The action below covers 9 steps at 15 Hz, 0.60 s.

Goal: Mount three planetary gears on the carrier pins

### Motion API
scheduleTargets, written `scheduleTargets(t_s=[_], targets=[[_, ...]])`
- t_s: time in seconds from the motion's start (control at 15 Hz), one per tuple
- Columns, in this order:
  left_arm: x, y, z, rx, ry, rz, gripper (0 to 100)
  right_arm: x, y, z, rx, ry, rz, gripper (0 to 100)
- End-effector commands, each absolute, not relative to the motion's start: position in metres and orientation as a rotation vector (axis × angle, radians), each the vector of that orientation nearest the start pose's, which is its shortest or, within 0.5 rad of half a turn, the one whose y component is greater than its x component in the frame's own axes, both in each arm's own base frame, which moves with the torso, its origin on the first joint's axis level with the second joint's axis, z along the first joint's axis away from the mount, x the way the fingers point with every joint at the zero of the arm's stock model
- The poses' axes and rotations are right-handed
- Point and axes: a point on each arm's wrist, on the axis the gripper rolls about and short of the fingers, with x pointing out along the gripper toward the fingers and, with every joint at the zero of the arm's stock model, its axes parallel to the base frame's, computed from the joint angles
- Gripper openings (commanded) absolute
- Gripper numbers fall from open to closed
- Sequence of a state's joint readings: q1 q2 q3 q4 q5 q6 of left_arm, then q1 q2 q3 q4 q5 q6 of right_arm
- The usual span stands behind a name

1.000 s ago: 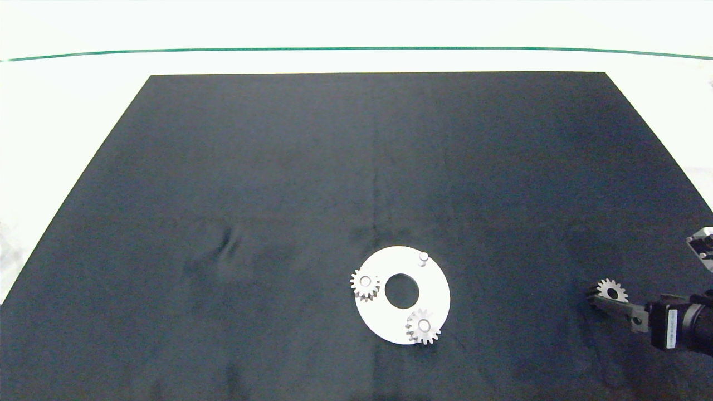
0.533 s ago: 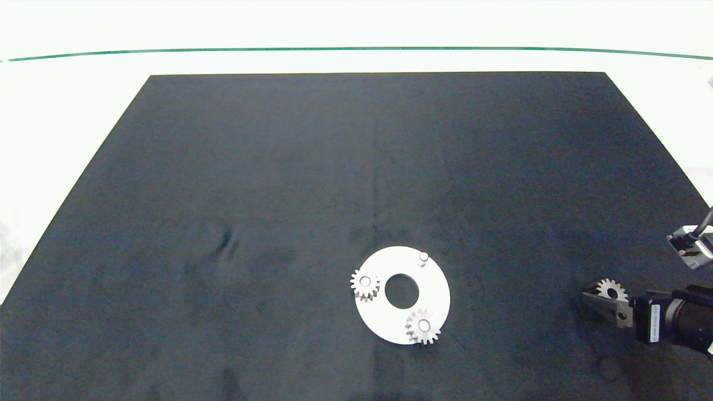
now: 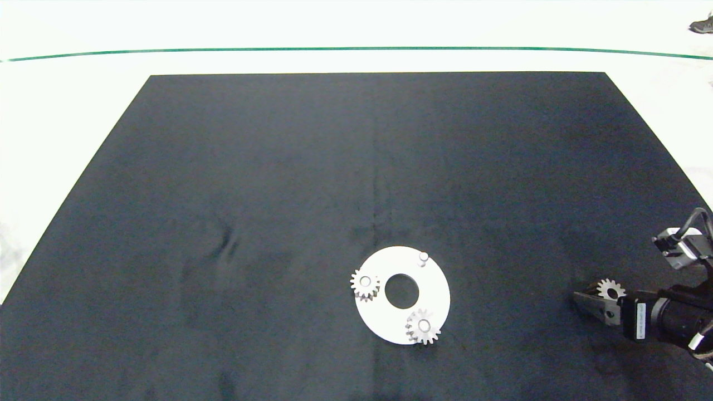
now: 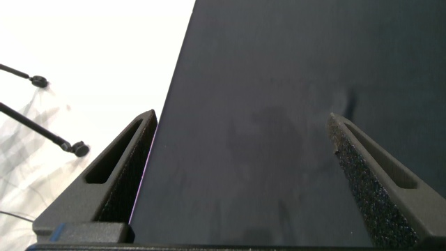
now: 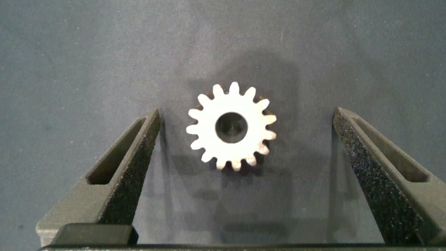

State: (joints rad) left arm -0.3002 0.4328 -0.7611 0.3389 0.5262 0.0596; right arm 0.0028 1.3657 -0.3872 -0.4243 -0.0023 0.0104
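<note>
A white round carrier disc (image 3: 384, 323) lies on the black mat, right of centre near the front. Two silver planetary gears (image 3: 365, 284) (image 3: 423, 327) sit on its carrier pins; the far pin (image 3: 423, 258) is bare. A third gear (image 3: 611, 290) (image 5: 231, 127) lies flat on the mat at the right. My right gripper (image 3: 586, 302) (image 5: 247, 117) hangs over it, open, a finger on each side and neither touching it. Over the mat's left edge, my left gripper (image 4: 242, 120) is open and holds nothing; it is outside the head view.
The black mat (image 3: 356, 167) covers the table, with a crease (image 3: 225, 240) left of centre. A green line (image 3: 356, 49) runs along the white floor on the far side. A person's shoe (image 3: 702, 25) shows at the top right. Black stand legs show off the mat's left edge.
My right arm has slid a little to the left, bringing its open fingers further around the loose gear. The gear and disc have not moved. A shoe has appeared at the top right.
</note>
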Motion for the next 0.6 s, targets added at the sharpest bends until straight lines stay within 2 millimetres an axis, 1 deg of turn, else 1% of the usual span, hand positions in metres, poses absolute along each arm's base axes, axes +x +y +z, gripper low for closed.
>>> scheduleTargets(t_s=[0.07,0.6], targets=[[-0.0266,0.0201,0.2512,0.066,0.022,0.228,100,0.1870,0.0004,0.1366,0.006,0.552,-0.006,96],[-0.0264,0.0201,0.2507,0.068,0.025,0.228,100,0.1860,0.0007,0.1387,0.002,0.541,-0.017,79]])
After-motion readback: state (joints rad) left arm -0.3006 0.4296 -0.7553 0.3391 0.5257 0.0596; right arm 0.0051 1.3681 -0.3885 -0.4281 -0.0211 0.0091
